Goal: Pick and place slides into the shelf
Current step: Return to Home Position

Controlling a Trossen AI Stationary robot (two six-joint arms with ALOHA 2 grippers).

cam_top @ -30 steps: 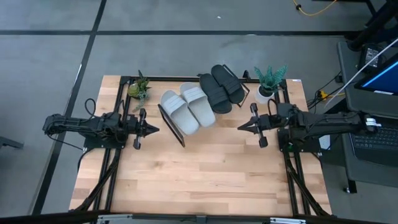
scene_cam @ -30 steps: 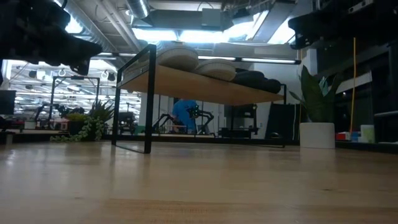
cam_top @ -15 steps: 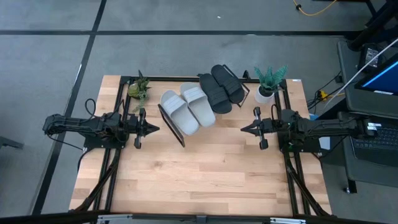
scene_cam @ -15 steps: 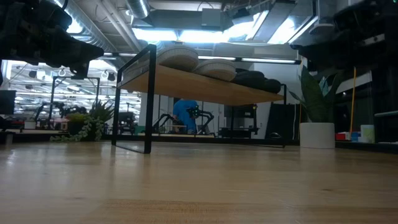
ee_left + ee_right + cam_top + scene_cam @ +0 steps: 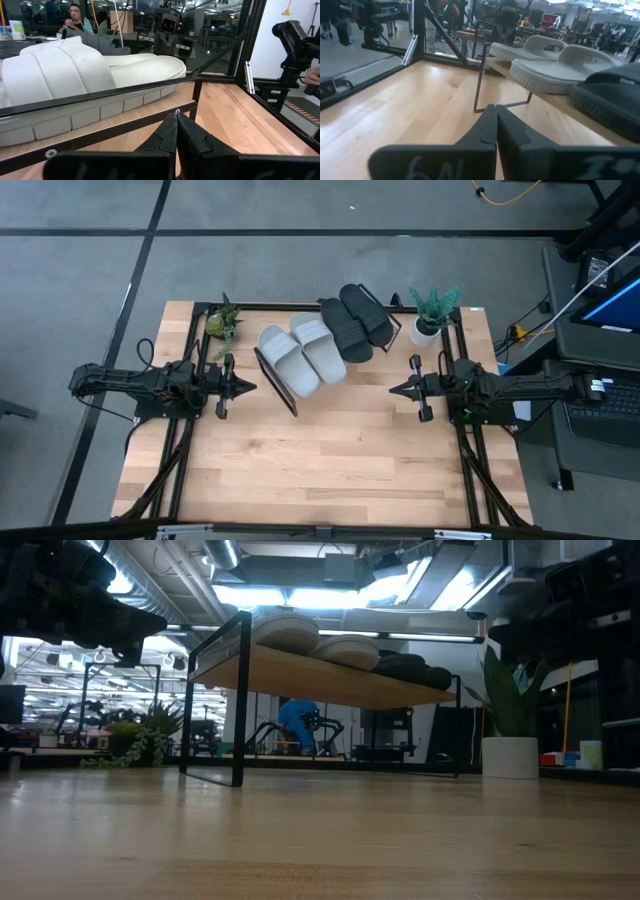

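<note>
Two grey slides [image 5: 300,355] and two black slides [image 5: 355,322] sat on the shelf [image 5: 330,678] near the bench's [image 5: 330,470] far edge. Left hand [image 5: 250,388] hung toward the left edge and right hand [image 5: 393,389] toward the right edge, both clenched.

Left end effector [image 5: 176,131]: fingers pressed together, nothing held, poised over the bench [image 5: 235,115]. Grey slide [image 5: 75,70] lies ahead at 11 o'clock, resting on the shelf [image 5: 120,114] behind its black frame rail [image 5: 100,92]. A person [image 5: 80,22] is visible far beyond, also at 11 o'clock.
</note>
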